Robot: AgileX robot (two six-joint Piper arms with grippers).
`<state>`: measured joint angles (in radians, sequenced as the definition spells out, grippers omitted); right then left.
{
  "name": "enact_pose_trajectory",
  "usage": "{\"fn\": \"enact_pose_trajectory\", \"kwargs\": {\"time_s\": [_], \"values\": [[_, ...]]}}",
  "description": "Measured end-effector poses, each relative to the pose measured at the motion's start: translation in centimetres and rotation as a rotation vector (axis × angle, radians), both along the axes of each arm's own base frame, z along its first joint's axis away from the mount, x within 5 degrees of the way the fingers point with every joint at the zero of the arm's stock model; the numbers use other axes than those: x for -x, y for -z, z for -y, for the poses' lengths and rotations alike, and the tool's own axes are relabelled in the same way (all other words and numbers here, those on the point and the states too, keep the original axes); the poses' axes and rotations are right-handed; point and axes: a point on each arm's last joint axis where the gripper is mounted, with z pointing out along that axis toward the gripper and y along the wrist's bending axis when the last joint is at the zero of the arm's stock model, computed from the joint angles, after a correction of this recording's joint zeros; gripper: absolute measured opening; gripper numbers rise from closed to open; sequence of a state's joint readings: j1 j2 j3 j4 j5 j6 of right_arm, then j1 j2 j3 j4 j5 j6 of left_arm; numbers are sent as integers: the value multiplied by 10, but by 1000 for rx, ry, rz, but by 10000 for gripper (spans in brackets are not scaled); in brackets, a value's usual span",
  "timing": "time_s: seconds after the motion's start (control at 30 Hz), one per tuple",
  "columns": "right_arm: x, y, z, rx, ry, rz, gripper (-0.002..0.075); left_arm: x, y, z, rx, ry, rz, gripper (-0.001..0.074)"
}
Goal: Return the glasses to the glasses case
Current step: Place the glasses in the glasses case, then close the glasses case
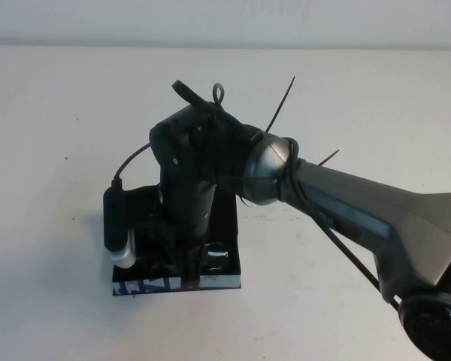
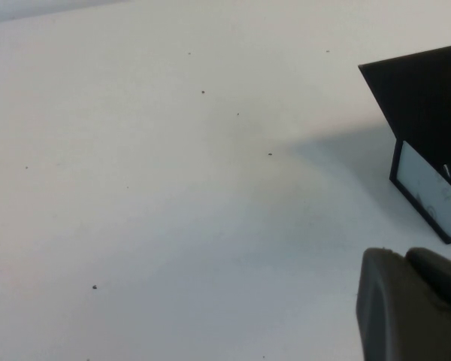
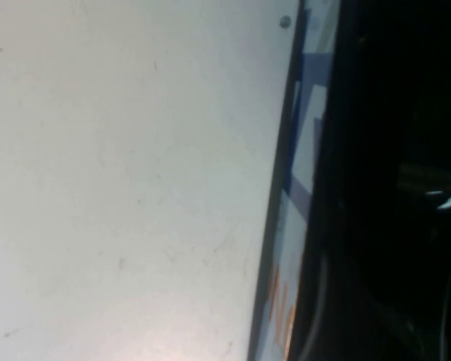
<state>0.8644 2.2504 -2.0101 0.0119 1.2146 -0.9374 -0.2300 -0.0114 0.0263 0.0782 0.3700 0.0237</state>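
Note:
The glasses case (image 1: 227,226) is a black box lying open on the white table, with a white strip (image 1: 146,286) printed in blue on its near side. My right gripper (image 1: 186,263) points straight down into the case, and its wrist covers most of the inside. A glossy lens and dark rim of the glasses (image 1: 218,256) show inside the case beside the gripper. In the right wrist view the case's strip (image 3: 301,173) with blue and orange print runs beside the dark interior. My left gripper (image 2: 413,301) is shut and empty, well above the table, apart from the case (image 2: 428,105).
The white tabletop (image 1: 346,98) stretches open on all sides of the case. The right arm (image 1: 361,203) and its cables reach in from the right. The case's raised lid stands at its back.

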Motion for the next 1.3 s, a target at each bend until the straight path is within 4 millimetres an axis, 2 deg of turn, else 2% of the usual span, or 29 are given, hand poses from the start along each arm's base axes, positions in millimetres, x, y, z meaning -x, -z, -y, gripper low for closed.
{"fn": "enact_pose_trajectory", "kwargs": {"time_s": [0.17, 0.33, 0.43, 0.57, 0.63, 0.77, 0.83, 1.0, 1.3], "values": [[0, -7, 2, -2, 0, 17, 285, 0, 0, 0, 0, 0, 0, -1], [3, -39, 11, -25, 52, 79, 287, 0, 0, 0, 0, 0, 0, -1], [5, -61, 18, -55, 142, 110, 287, 0, 0, 0, 0, 0, 0, -1], [19, -86, 36, -87, 291, 100, 266, 0, 0, 0, 0, 0, 0, -1], [32, -94, 53, -77, 359, 91, 224, 0, 0, 0, 0, 0, 0, -1], [54, -101, 83, -81, 424, 92, 71, 0, 0, 0, 0, 0, 0, -1], [60, -104, 90, -124, 441, 89, 22, 0, 0, 0, 0, 0, 0, -1], [65, -108, 90, -218, 467, 37, -8, 0, 0, 0, 0, 0, 0, -1], [67, -109, 85, -286, 481, -4, -11, 0, 0, 0, 0, 0, 0, -1]]}}
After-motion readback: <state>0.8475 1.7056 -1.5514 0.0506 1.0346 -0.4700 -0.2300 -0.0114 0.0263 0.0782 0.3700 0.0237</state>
